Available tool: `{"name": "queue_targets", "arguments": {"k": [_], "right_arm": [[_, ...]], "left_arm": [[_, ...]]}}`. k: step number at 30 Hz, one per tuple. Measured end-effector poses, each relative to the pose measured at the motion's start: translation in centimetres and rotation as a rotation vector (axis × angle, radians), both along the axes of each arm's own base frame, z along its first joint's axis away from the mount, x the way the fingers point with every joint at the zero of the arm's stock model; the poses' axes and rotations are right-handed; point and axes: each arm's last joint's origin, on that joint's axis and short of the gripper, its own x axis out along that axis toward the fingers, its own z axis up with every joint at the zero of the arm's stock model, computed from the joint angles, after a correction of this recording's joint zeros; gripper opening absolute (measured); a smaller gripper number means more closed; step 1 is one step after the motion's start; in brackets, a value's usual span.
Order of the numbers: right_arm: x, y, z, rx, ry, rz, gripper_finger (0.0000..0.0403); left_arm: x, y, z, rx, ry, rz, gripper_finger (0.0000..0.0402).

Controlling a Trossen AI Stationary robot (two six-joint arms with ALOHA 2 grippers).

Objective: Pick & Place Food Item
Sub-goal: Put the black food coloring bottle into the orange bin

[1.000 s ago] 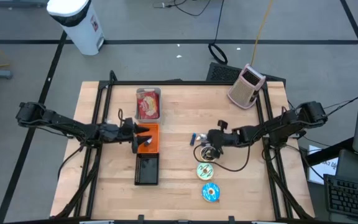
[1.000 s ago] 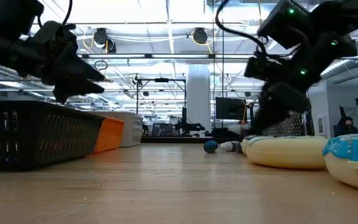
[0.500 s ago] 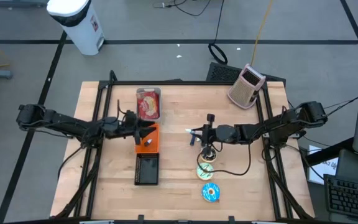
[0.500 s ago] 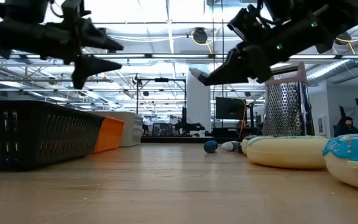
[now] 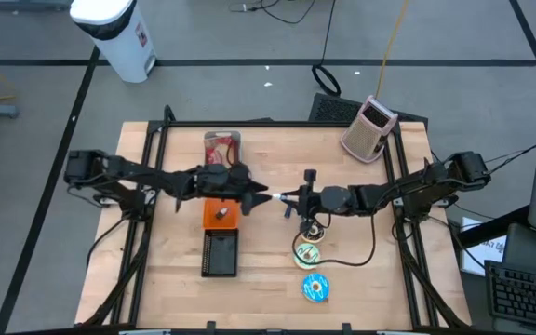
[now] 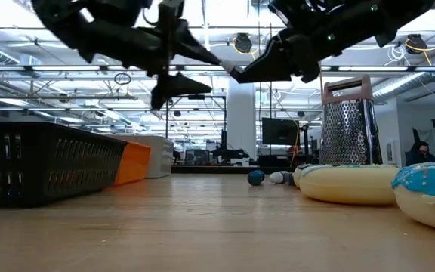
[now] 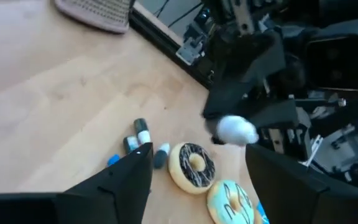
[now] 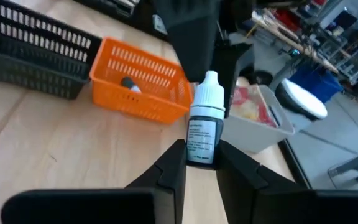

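My right gripper [image 8: 201,149] is shut on a small dropper bottle [image 8: 202,127] with a white cap and a pale label, held in the air over the table's middle [image 5: 284,196]. My left gripper [image 5: 264,196] stands open just left of it, fingertips toward the cap [image 7: 235,129] and apart from it. A chocolate donut [image 5: 307,253] and a blue-iced donut [image 5: 315,288] lie flat on the table below the right arm. A clear container with red food [image 5: 221,154] stands at the back. My right gripper pinches the bottle's lower body [image 8: 199,157] between its two fingers, coming nearly level from the table's right. The bottle lies along the fingers, its white cap [image 8: 209,84] pointing toward the left arm. It is lifted clear of the table.
An orange basket [image 5: 220,213] and a black basket [image 5: 220,253] sit in a row under the left arm. A pink-framed grater [image 5: 370,127] stands at the far right corner. Small blue and white items [image 7: 138,134] lie near the chocolate donut.
My right gripper has risen from beside the chocolate donut with the bottle and tipped from pointing down to nearly level, facing left. My left gripper has gone up and toward the table's right, from over the orange basket to just short of the bottle's cap.
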Motion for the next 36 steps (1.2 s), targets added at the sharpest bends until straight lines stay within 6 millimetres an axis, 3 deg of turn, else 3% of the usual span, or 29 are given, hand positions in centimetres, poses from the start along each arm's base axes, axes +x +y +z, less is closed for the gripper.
{"name": "queue_targets", "arguments": {"k": [5,12,27,31,36], "right_arm": [[-0.2,0.1,-0.3,0.008,0.034,-0.013,0.0062],[-0.1,0.1,-0.3,-0.001,0.029,-0.010,0.0063],[0.0,0.1,0.1,-0.005,-0.013,-0.006,0.0061],[0.0,0.1,0.1,-0.005,-0.014,-0.007,0.0062],[0.0,0.1,0.1,-0.005,-0.013,-0.008,0.0061]], "left_arm": [[1.5,-0.1,1.2,0.078,-0.045,-0.068,0.0278],[1.6,0.0,1.3,0.110,-0.043,-0.068,0.0280],[2.7,0.1,-0.3,0.087,-0.059,-0.056,0.0280],[2.7,0.2,-0.6,0.068,-0.044,-0.064,0.0262],[2.8,0.4,-0.6,0.062,-0.047,-0.062,0.0206]]}}
